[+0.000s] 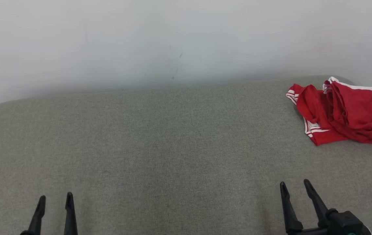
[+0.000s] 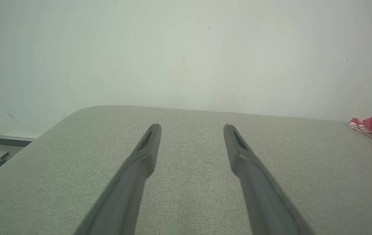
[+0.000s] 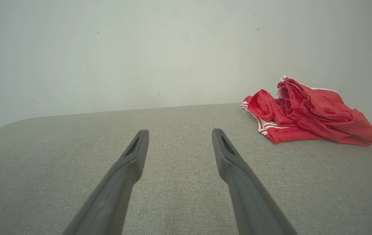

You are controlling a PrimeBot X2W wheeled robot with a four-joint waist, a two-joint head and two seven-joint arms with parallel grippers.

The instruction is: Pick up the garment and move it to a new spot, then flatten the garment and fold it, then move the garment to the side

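Head view: red garment (image 1: pixel 339 112) crumpled far right on counter (image 1: pixel 173 147), closest to right fingers (image 1: pixel 288 205); left fingers (image 1: pixel 70 215) well apart; both pairs spread wide, empty.

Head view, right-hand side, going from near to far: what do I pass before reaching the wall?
right pincer, open and empty → bare stretch of the grey fabric surface → crumpled red garment with white trim, lying near the far right edge → white wall
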